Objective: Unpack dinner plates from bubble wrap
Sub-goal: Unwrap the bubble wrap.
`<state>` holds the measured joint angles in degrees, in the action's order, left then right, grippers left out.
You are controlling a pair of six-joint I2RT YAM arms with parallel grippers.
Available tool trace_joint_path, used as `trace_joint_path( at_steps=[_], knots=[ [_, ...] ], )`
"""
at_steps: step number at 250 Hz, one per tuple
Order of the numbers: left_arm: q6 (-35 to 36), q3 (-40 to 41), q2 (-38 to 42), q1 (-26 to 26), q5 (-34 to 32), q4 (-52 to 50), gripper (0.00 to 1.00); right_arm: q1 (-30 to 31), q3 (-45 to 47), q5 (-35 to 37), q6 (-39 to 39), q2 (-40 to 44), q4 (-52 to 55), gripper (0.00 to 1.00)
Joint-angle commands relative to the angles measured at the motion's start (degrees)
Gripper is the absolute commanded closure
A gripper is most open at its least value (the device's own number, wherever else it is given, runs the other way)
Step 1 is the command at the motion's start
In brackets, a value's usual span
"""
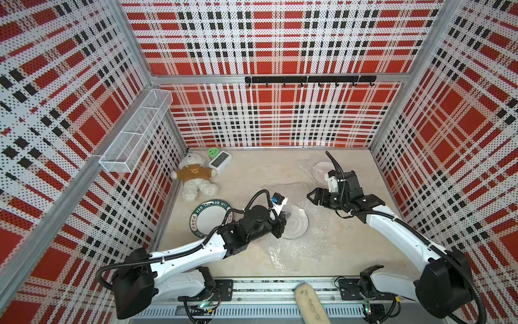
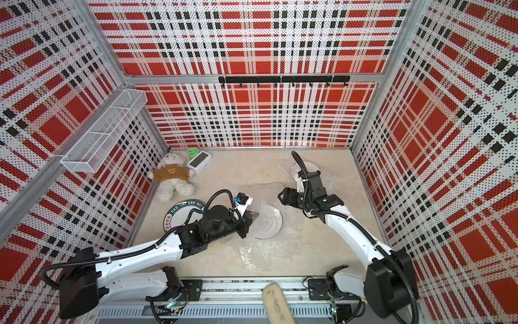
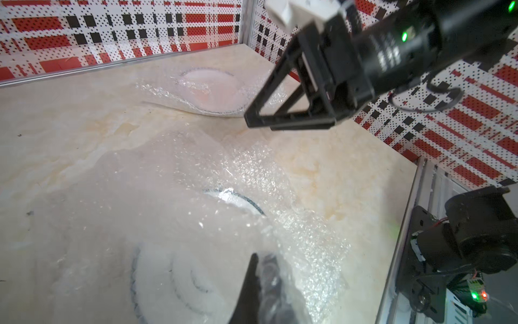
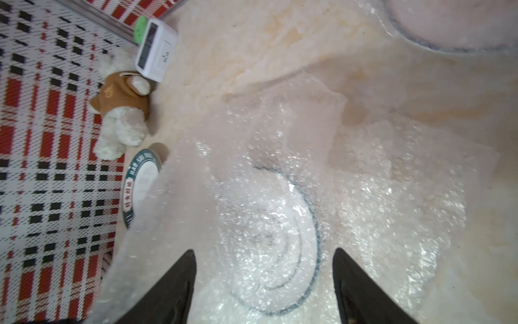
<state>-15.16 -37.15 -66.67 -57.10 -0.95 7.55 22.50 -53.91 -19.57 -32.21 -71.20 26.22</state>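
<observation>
A white dinner plate with thin dark rings (image 1: 297, 224) (image 2: 267, 223) (image 4: 266, 224) lies mid-table under a sheet of bubble wrap (image 1: 297, 252) (image 3: 252, 168) (image 4: 392, 182). My left gripper (image 1: 285, 216) (image 2: 253, 216) (image 3: 260, 258) is shut on a raised fold of that wrap over the plate's left side. My right gripper (image 1: 312, 196) (image 2: 282, 195) (image 4: 265, 252) hangs open just above the plate's far right, holding nothing. A bare plate with a dark lettered rim (image 1: 208, 217) (image 2: 182, 216) (image 4: 143, 182) lies to the left. Another plate, pinkish and still wrapped (image 1: 321, 168) (image 3: 210, 87), lies at the back.
A teddy bear (image 1: 196, 179), a white clock (image 1: 220, 162) and a small green object (image 1: 213, 153) sit in the back left corner. A wire basket (image 1: 134, 137) hangs on the left wall and a black hook rail (image 1: 308, 79) on the back wall. A beige object (image 1: 311, 303) juts in at the front edge.
</observation>
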Motion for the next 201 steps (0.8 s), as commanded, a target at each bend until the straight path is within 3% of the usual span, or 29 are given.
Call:
trace_joint_path(
  at_steps=[1,49,115,131,166,201],
  knots=[
    [0.4,1.6,-1.2,-1.5,0.9,4.6,1.00,2.2,-2.3,-8.4,0.5,-2.1,1.5,0.19],
    [0.4,3.1,-3.0,-2.1,1.2,8.4,1.00,7.6,-5.2,-12.9,0.1,-7.2,1.1,0.17],
    [0.4,3.1,-4.7,-2.6,1.4,10.2,1.00,10.6,-4.1,-15.2,0.5,-10.9,2.0,0.32],
    [0.5,3.2,-4.9,-2.8,1.3,10.5,1.00,11.0,-3.7,-16.0,0.5,-11.1,1.8,0.43],
    [0.5,3.3,-5.4,-2.7,0.7,10.6,1.00,11.0,-3.6,-16.7,0.9,-10.4,2.6,0.80],
    [0.3,3.7,-5.2,-2.7,-0.8,10.9,1.00,10.8,-3.8,-14.9,1.9,-8.1,4.3,1.00]
  ],
)
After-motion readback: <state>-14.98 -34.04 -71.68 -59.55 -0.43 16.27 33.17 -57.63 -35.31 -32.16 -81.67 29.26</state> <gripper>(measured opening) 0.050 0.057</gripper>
